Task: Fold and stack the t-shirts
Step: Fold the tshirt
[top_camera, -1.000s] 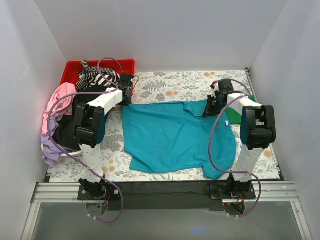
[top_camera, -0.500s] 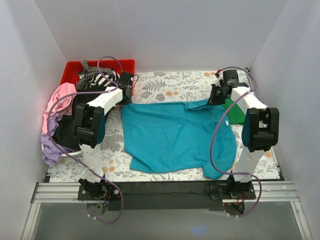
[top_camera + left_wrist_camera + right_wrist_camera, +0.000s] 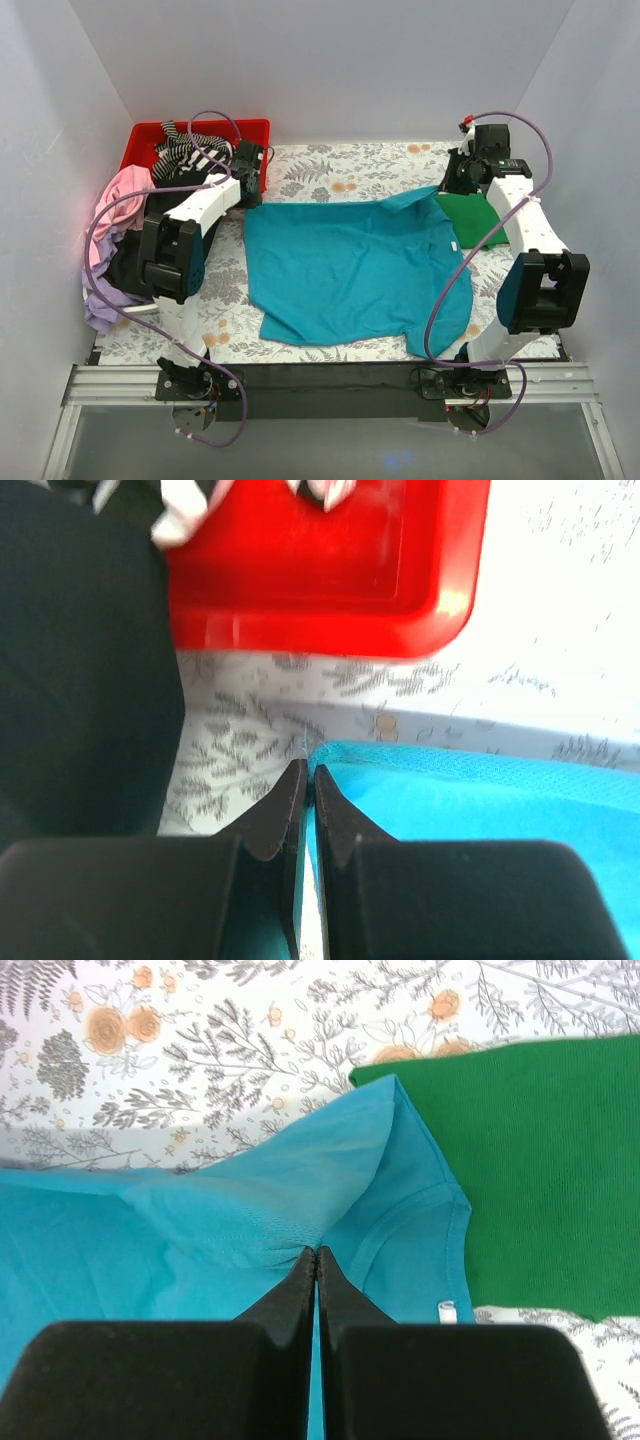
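The one label you can see is a small white tag (image 3: pixel 447 1311) inside the ribbed neckline of the teal t-shirt (image 3: pixel 350 270), too small to read; that shirt lies spread, soft and faintly wrinkled, on the floral-print table cover (image 3: pixel 330 170), its collar side touching the flat green t-shirt (image 3: pixel 468 215). Your left gripper (image 3: pixel 307 772) is pinched on its far-left corner near the glossy red bin (image 3: pixel 330 550); your right gripper (image 3: pixel 316 1252) is clamped on a raised fold by the collar.

A red bin (image 3: pixel 255 128) is set at the far left corner of a table (image 3: pixel 340 165) (covered in a grey-and-orange floral print). White walls (image 3: pixel 320 60) are seen on three sides, and a metal rail (image 3: pixel 560 378) along the near edge.
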You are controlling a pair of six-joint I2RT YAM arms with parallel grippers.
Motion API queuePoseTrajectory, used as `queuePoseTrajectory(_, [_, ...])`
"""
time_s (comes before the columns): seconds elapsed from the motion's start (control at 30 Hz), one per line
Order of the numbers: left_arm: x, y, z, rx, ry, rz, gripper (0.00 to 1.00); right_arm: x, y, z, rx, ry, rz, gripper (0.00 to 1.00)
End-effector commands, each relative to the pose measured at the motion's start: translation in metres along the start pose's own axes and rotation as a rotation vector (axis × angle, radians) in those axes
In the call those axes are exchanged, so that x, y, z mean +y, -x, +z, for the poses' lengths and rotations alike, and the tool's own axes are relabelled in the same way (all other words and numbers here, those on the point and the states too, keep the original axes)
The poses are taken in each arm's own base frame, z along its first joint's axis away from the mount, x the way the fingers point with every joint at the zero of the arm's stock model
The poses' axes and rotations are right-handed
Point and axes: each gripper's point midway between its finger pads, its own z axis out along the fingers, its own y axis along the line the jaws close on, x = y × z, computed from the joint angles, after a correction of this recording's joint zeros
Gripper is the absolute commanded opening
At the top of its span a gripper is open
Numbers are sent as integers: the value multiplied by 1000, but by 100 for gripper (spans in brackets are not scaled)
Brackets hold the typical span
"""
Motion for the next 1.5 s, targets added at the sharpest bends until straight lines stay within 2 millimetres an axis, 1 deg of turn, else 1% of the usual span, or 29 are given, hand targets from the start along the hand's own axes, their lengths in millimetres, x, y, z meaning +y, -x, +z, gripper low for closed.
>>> queuePoseTrajectory(0.0, [6,0,-27,-17,-16,-26,0,-10,-13,-11,16,-54,16,1])
queuePoseTrajectory(0.03, [5,-9,-25,4,-23,-24,0,-13,-22,-10,34,-64,21,1])
queuePoseTrajectory(0.1, [1,-20,-27,30,-49,-42,0,-13,-25,-16,30,-71,25,1])
queuePoseTrajectory(0.13, [-1,-29,-29,49,-57,-41,0,-15,-31,-16,39,-77,30,1])
queuePoseTrajectory(0.2, [-4,-40,-31,74,-78,-57,0,-17,-33,-22,31,-91,33,1])
queuePoseTrajectory(0.23, [-6,-42,-36,72,-93,-66,0,-20,-38,-22,37,-111,35,1])
queuePoseTrajectory(0.27, [-7,-51,-36,93,-98,-64,0,-23,-41,-24,41,-123,38,1])
queuePoseTrajectory(0.33, [-10,-53,-44,94,-115,-73,0,-23,-43,-30,31,-129,41,1])
queuePoseTrajectory(0.37, [-11,-55,-46,96,-120,-70,0,-23,-49,-30,42,-131,46,1])
queuePoseTrajectory(0.47, [-13,-54,-57,81,-136,-85,0,-26,-55,-37,33,-155,62,1])
queuePoseTrajectory(0.57, [-18,-60,-63,96,-166,-93,0,-27,-65,-43,46,-159,74,1])
queuePoseTrajectory(0.67, [-21,-69,-64,116,-166,-91,0,-33,-79,-47,69,-197,81,1])
queuePoseTrajectory(0.8, [-23,-78,-61,137,-155,-80,0,-36,-104,-47,118,-202,96,1])
queuePoseTrajectory(0.83, [-23,-81,-61,142,-151,-79,0,-39,-118,-45,150,-212,103,1])
queuePoseTrajectory(0.93, [-22,-85,-60,148,-135,-74,0,-44,-135,-44,179,-229,113,1])
queuePoseTrajectory(1.03, [-20,-93,-56,168,-115,-68,0,-48,-140,-42,191,-254,117,1])
queuePoseTrajectory(1.07, [-19,-98,-54,188,-105,-65,0,-50,-144,-41,199,-262,120,1])
queuePoseTrajectory(1.1, [-18,-99,-54,191,-99,-72,0,-53,-146,-39,206,-274,121,1])
queuePoseTrajectory(1.2, [-16,-114,-51,229,-79,-77,0,-59,-144,-32,190,-301,117,1])
queuePoseTrajectory(1.23, [-14,-115,-51,230,-63,-86,0,-60,-144,-31,193,-304,115,7])
queuePoseTrajectory(1.27, [-11,-116,-53,229,-53,-94,0,-61,-142,-30,190,-310,114,6])
queuePoseTrajectory(1.3, [-9,-122,-53,238,-42,-99,0,-63,-141,-27,192,-315,115,6])
queuePoseTrajectory(1.33, [-8,-124,-54,241,-36,-111,0,-64,-141,-27,194,-320,115,24])
queuePoseTrajectory(1.37, [-5,-129,-56,258,-27,-108,0,-64,-139,-27,190,-320,113,34])
queuePoseTrajectory(1.4, [-1,-138,-56,274,-3,-109,0,-64,-137,-28,187,-323,110,40])
queuePoseTrajectory(1.43, [3,-142,-57,279,15,-115,0,-64,-133,-29,177,-327,108,56])
queuePoseTrajectory(1.47, [3,-146,-57,290,13,-112,0,-64,-130,-31,164,-332,103,61])
